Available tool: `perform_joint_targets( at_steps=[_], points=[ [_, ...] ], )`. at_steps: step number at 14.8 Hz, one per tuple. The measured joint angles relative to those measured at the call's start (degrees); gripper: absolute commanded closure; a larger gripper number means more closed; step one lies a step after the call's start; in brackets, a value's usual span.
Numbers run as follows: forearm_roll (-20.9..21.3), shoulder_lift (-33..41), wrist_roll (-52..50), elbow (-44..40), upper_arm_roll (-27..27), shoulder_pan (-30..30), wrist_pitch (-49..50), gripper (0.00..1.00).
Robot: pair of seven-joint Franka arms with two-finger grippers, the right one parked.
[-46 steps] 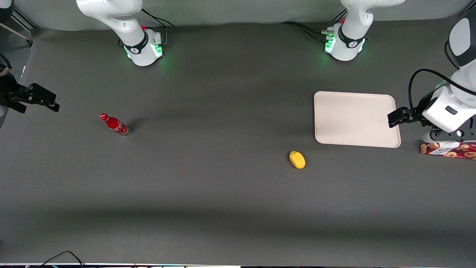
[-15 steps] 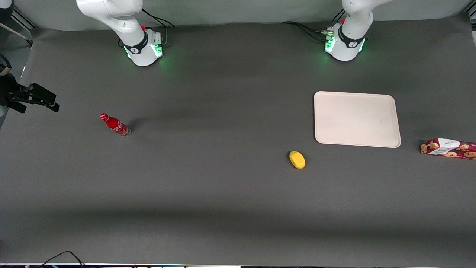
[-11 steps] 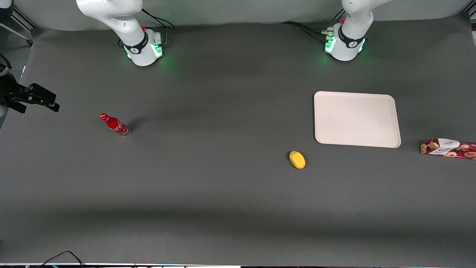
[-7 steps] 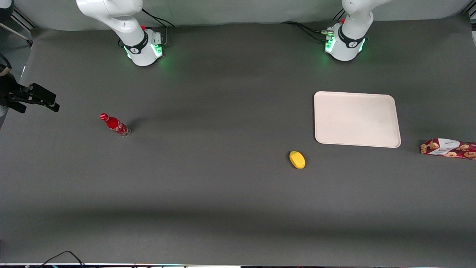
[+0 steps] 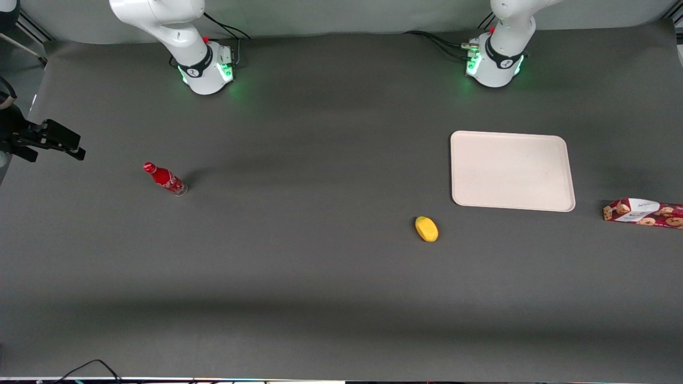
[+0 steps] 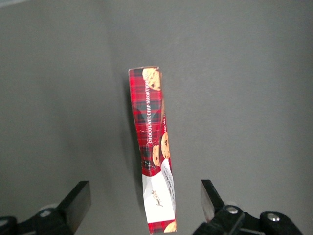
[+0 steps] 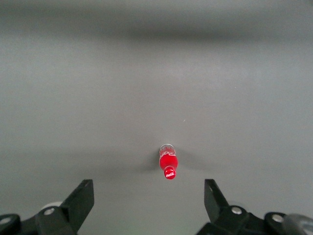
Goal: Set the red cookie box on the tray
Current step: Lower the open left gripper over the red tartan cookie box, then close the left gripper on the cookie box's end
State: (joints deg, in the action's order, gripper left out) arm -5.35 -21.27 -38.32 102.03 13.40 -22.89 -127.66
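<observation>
Since three seconds back, my arm has come down and away from beside the tray (image 5: 512,170) and out of the front view. Now my tool (image 6: 145,208) hangs above the cookie box (image 6: 152,147), fingers (image 6: 76,205) spread wide on either side, touching nothing. That box lies flat on the desk (image 5: 320,277), near the tray, toward my working arm's end.

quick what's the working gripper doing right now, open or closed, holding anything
Gripper: open, holding nothing, above the red cookie box, which lies on the table between its fingers.
</observation>
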Motion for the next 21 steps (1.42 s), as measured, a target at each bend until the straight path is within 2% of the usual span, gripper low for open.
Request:
perform_joint_targets(
  at_steps=[6,21],
  points=[
    [-0.1,-1.1,-5.7,8.1,-0.1,0.1,-11.3,0.00],
    [-1.6,-8.5,-5.7,6.2,-0.2,0.3,-16.0,0.00]
  ],
)
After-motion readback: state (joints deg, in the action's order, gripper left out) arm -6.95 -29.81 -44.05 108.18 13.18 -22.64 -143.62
